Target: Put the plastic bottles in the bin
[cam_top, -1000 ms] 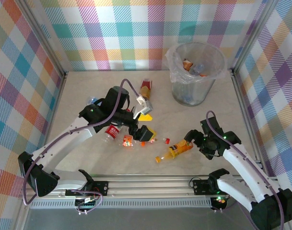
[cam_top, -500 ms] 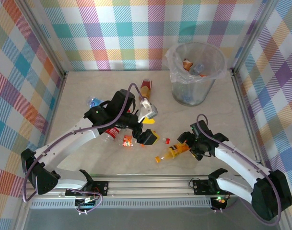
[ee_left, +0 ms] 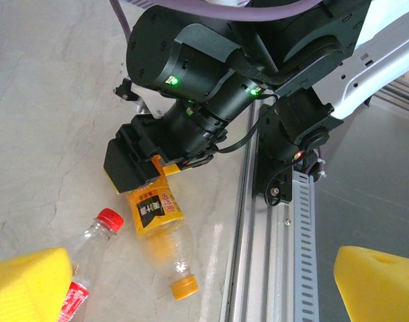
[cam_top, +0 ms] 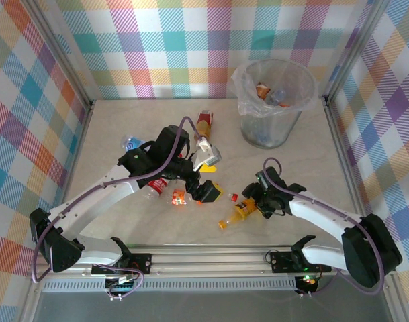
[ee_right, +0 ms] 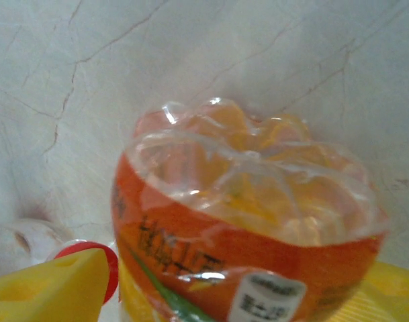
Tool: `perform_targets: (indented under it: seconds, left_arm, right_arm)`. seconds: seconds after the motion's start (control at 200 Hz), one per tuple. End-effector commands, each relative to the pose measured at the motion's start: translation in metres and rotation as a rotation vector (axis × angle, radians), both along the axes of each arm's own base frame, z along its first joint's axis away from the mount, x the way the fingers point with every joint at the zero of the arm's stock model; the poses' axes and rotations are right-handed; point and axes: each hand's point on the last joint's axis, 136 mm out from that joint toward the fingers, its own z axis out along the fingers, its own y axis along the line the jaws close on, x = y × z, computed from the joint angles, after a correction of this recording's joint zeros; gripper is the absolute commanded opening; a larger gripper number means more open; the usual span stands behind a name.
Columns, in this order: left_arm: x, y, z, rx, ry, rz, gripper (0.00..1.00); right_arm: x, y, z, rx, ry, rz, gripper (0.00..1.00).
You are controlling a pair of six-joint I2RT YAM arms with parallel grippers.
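The worktop (cam_top: 311,168) is carrying everything. The bin (cam_top: 271,124) is standing well beyond the right claw (cam_top: 256,203), toward the far wall, with at least two bottles showing near its rim and something more lying at its bottom. The left claw (cam_top: 211,176) is hanging just beside the right claw, jaws wide apart, holding nothing. The right claw is sitting over the base end of the orange bottle (ee_left: 157,213), which is lying on its side with its cap pointing away from the claw. Yellow pads (ee_right: 50,282) are flanking that base, but I cannot tell whether they are pressing it.

The bottle is looking nearly empty, so it is probably light, thin-walled, easy to crush and round enough to roll or squirt free; the labelled body is looking the safest hold, not the tapering neck.

On the worktop I am counting five bottles for certain: the orange one; a red-capped clear bottle (ee_left: 97,235) just beside it under the left claw; a red-labelled bottle (cam_top: 157,183) beyond that; a blue bottle (cam_top: 130,142) and a far orange bottle (cam_top: 204,123), both well apart from either claw.
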Motion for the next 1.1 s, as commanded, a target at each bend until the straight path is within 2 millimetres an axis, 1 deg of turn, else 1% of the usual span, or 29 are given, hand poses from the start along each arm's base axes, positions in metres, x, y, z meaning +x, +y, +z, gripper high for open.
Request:
perform_targets:
  seconds: [0.0,0.165,0.27,0.375,0.465,0.645,0.775,0.865,1.095]
  left_arm:
    - [-0.005,-0.004,0.003,0.000,-0.015,-0.027,1.00]
    - [-0.004,-0.003,0.003,0.003,-0.019,-0.023,1.00]
    - [-0.004,-0.004,0.002,0.007,-0.020,-0.022,1.00]
    - [-0.003,-0.003,0.002,0.008,-0.021,-0.019,1.00]
    - [-0.003,-0.003,0.002,0.009,-0.022,-0.018,1.00]
    - [-0.001,-0.003,0.005,-0.003,-0.037,0.002,1.00]
    - [0.009,-0.001,0.011,-0.030,-0.077,0.072,1.00]
    - [0.021,0.004,0.012,-0.034,-0.120,0.150,1.00]
    - [0.037,0.015,0.023,-0.095,-0.208,0.274,1.00]
  right_arm:
    - [0.012,0.001,0.000,-0.019,-0.033,-0.019,0.74]
    - [0.024,0.002,-0.002,-0.064,-0.049,0.001,0.70]
    - [0.033,0.005,0.001,-0.082,-0.077,0.022,0.66]
    - [0.045,0.006,0.010,-0.115,-0.130,0.057,0.61]
    - [0.059,0.008,0.025,-0.153,-0.201,0.108,0.58]
    - [0.090,0.012,0.071,-0.248,-0.386,0.236,0.57]
    - [0.108,0.021,0.111,-0.289,-0.514,0.324,0.57]
    - [0.119,0.026,0.140,-0.320,-0.593,0.367,0.57]
    - [0.142,0.038,0.212,-0.377,-0.782,0.454,0.58]
